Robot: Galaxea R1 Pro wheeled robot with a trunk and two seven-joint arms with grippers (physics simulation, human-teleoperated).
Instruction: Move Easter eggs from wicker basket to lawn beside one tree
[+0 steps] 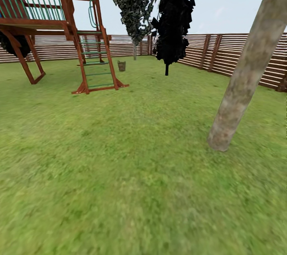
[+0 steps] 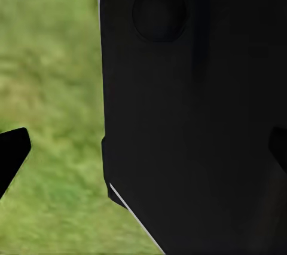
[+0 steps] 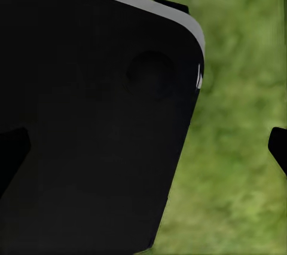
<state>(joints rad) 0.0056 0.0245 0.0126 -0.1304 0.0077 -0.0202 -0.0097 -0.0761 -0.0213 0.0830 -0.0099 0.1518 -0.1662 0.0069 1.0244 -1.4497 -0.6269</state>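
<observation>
The wicker basket point(image 1: 121, 65) stands far off on the lawn point(image 1: 131, 159), just right of the play frame's ladder. At this distance the Easter eggs are hidden. A tree point(image 1: 247, 75) with a thick pale trunk leans up from the grass close by on the right. A second pale-trunked tree point(image 1: 134, 50) stands by the back fence. In the left wrist view my left gripper point(image 2: 143, 150) is open with nothing between its dark fingertips point(image 2: 12, 153). In the right wrist view my right gripper point(image 3: 143, 147) is likewise open and empty, over grass.
A wooden play frame point(image 1: 59, 28) with a green-runged ladder rises at the back left. A thin black-trunked tree point(image 1: 166, 69) stands mid-back. A brown slat fence point(image 1: 223, 55) closes the garden. A black robot body panel point(image 2: 191, 111) sits close before each wrist camera.
</observation>
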